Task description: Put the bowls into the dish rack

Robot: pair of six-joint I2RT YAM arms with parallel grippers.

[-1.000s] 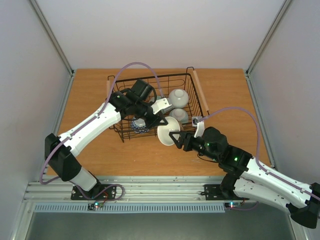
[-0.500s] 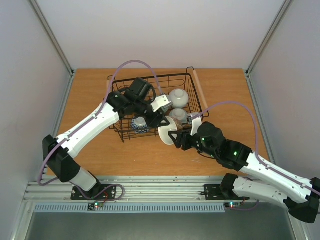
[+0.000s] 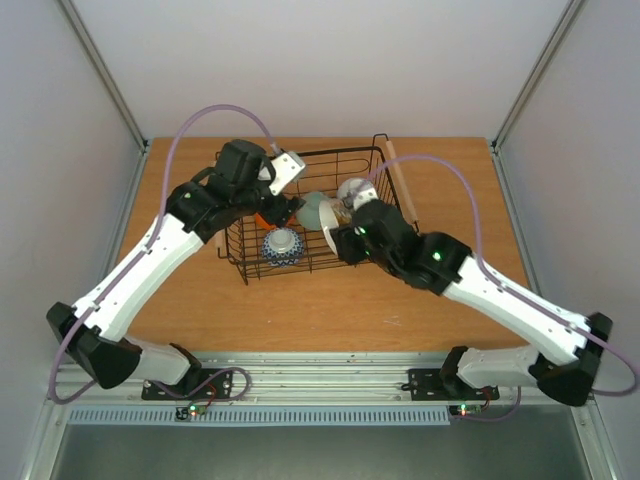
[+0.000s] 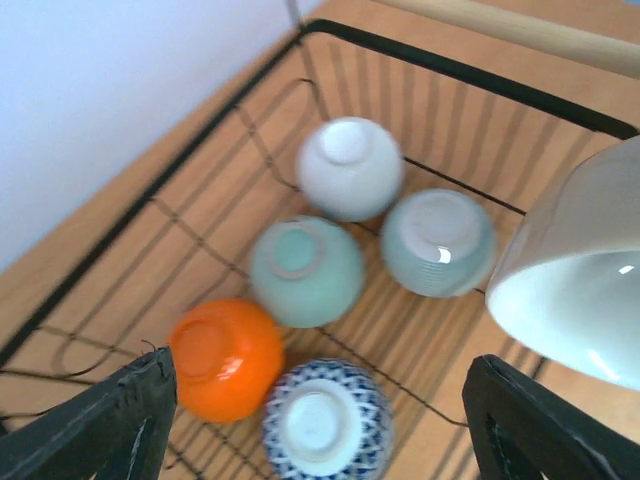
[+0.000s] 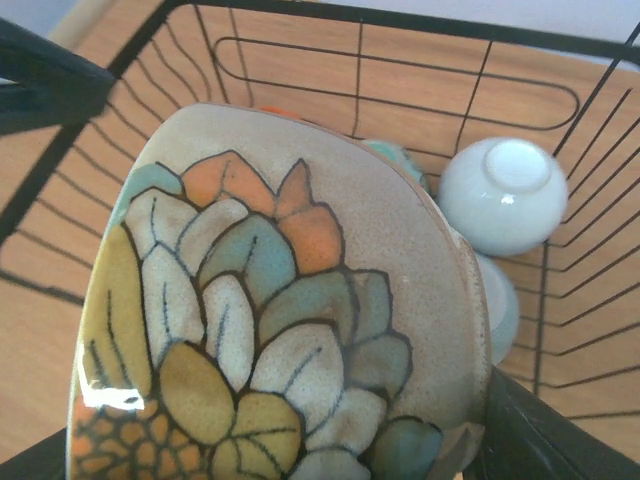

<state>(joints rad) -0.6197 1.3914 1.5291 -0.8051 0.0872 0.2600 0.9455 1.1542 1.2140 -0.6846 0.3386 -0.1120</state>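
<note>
The black wire dish rack [image 3: 330, 152] holds five bowls upside down. In the left wrist view they are white [image 4: 350, 167], two pale mint [image 4: 305, 270] [image 4: 438, 242], orange [image 4: 225, 357] and blue-and-white [image 4: 325, 420]. My left gripper [image 4: 320, 445] hangs open above the orange and blue-and-white bowls, holding nothing; from above it [image 3: 278, 203] is over the rack's left side. My right gripper [image 3: 338, 228] is shut on a cream-beige bowl with a leaf pattern [image 5: 280, 300], tilted on edge above the rack's middle [image 3: 316, 208]. The held bowl hides most of the rack floor [image 5: 400, 25] in the right wrist view.
The rack has wooden bar handles on its left and right, the right one [image 3: 402, 185] near my right forearm. The wooden table [image 3: 350, 310] lies bare in front of the rack. Side walls stand at both table edges. My two grippers are close together over the rack.
My left gripper has opened and drawn back up toward the rack's left rear. My right arm has carried the cream-beige bowl from above the rack's front edge to above its middle.
</note>
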